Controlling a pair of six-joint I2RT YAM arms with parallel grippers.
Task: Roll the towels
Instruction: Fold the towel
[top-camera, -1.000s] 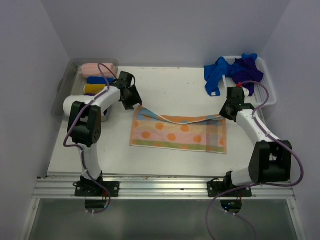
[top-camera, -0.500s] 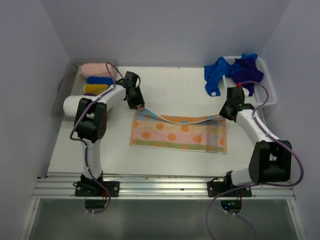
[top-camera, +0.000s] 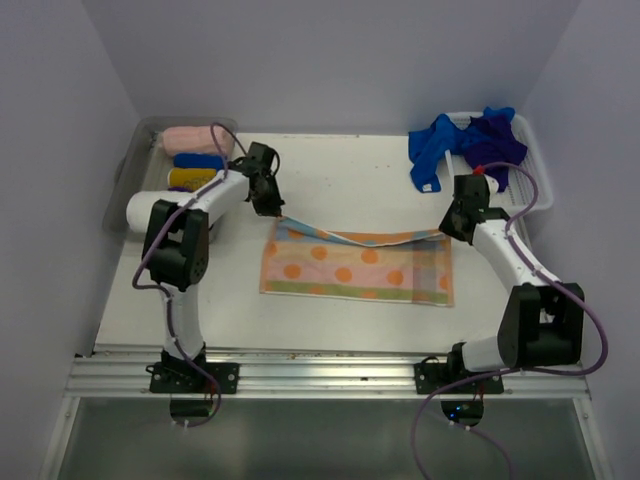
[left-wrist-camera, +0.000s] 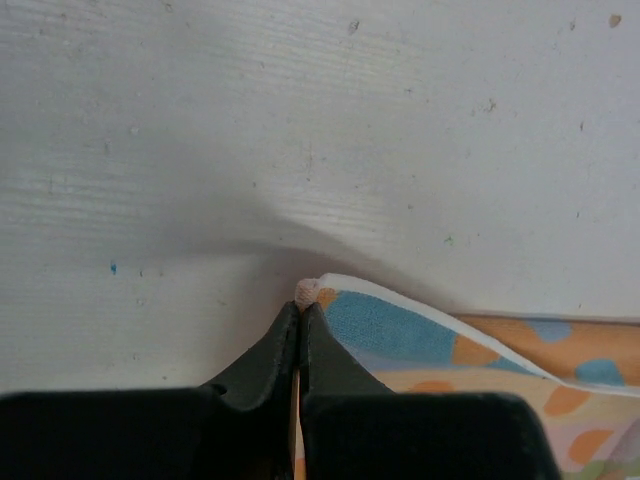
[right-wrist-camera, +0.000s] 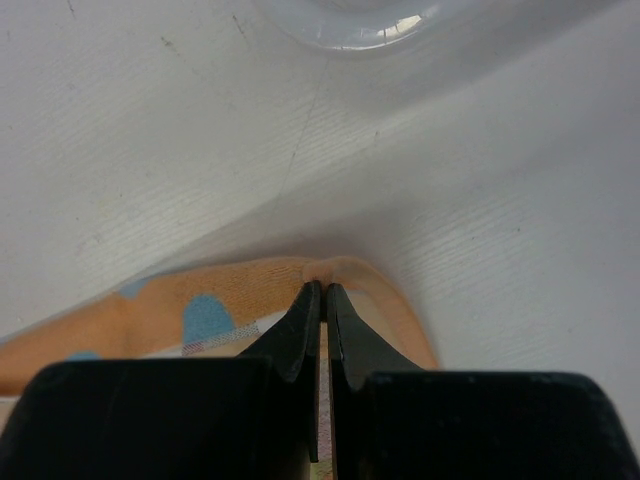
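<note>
I read the left gripper (left-wrist-camera: 301, 312) clamped on the far-left corner, and the right gripper (right-wrist-camera: 322, 292) on the far-right corner, of the peach-orange dotted cloth towel (top-camera: 355, 270) lying centrally on the white table (top-camera: 350, 165).

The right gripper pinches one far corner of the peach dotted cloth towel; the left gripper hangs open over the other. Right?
No. The left gripper is shut on its corner of the peach dotted cloth towel too, as the left wrist view shows.
</note>
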